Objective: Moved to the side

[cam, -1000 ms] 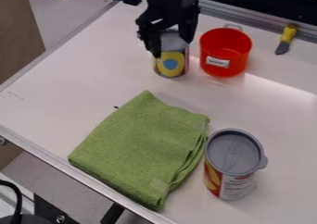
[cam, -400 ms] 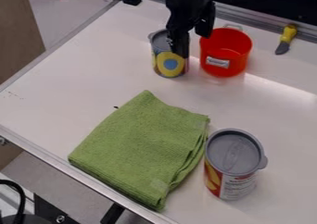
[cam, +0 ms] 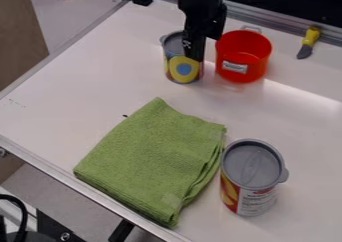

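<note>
Hand (cam: 199, 47), grip state indeterminate, shifts from astride the yellow-labelled can (cam: 182, 70) toward the red pot (cam: 242, 56); can stands upright, unmoved, near counter's (cam: 80, 91) far edge, suggesting placement probably complete.

A folded green cloth (cam: 157, 161) lies on the desk (cam: 87, 96), just beside an upright lidded can (cam: 250, 186) near right. A yellow-handled knife (cam: 308, 42) lies far right.

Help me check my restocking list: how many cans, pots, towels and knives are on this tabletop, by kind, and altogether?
Cans: 2 (upper can, lower can)
Red pot: 1
Green towel: 1
Yellow-handled knife: 1
Total: 5
</note>
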